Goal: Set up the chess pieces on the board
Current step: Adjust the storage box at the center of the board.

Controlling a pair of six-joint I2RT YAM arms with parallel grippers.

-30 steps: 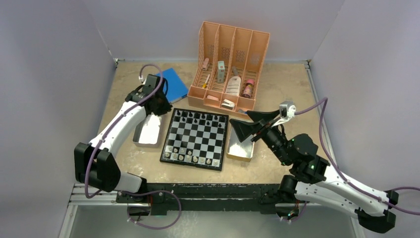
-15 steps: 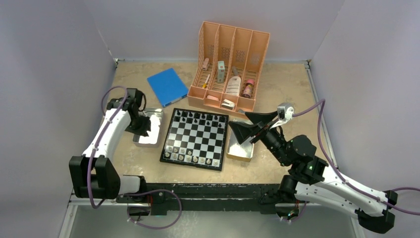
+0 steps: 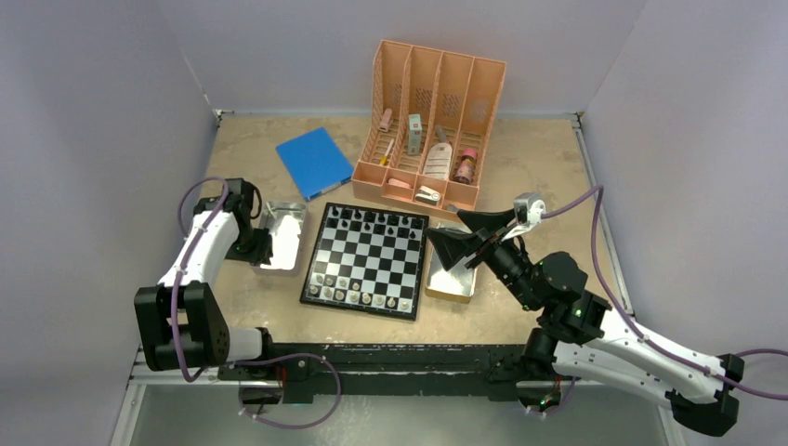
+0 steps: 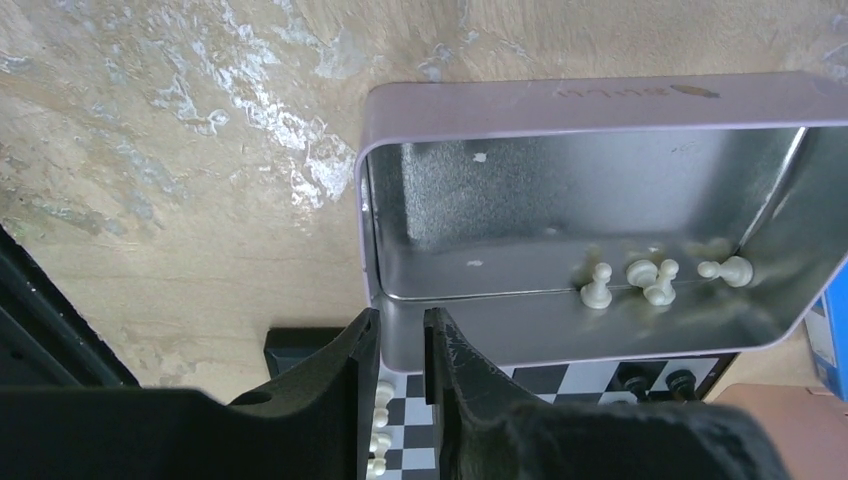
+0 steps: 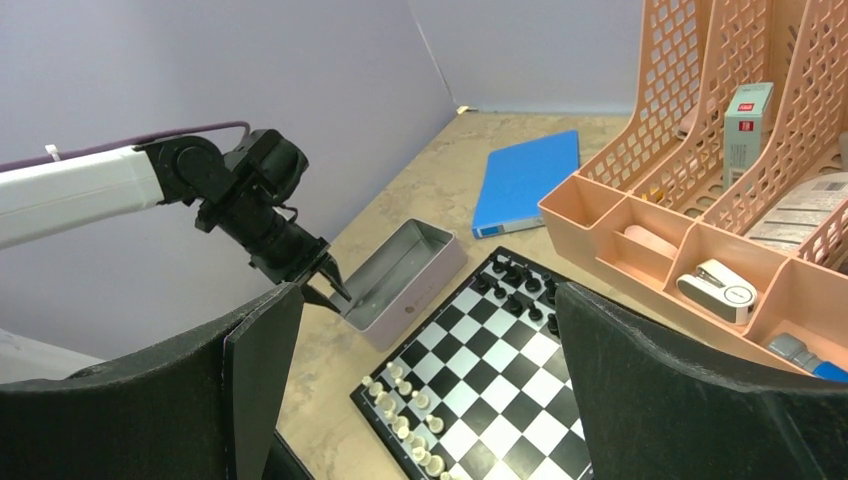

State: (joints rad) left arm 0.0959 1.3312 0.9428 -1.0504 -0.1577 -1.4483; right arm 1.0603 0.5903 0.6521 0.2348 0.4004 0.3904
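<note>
The left gripper (image 4: 400, 335) is at the near-left corner of a shiny rectangular metal tray (image 4: 600, 105). Its two black fingers (image 4: 365, 345) stand a narrow gap apart, with the tray's corner wall in that gap. I cannot tell whether they actually pinch the wall.

Inside the tray, a few pale silvery-white chess pieces (image 4: 650, 280) lie together beyond the fingertips. They sit in the crease where the floor meets the long wall on the board's side.

The small glossy black-and-white chessboard (image 3: 367, 260) lies to the right of this gripper, just past the tray. A strip of it shows under the fingertips in the left wrist view. The board's far edge carries a row of black pieces (image 3: 372, 220), and pale pieces (image 3: 358, 297) line its near edge.

The right gripper (image 3: 449, 225) hangs above the table with its broad black fingers spread wide and nothing between them. It is over the far end of a second metal tray with gold-coloured sides (image 3: 451, 283). That tray touches the board's right edge, and its contents are too blurred to make out. The board is to this gripper's left and well below it.

Past the right gripper, on the far side of the board, is a peach slotted plastic organizer (image 3: 437, 121) holding small items. A flat blue book (image 3: 314, 163) lies beyond the left gripper, just left of the organizer.
</note>
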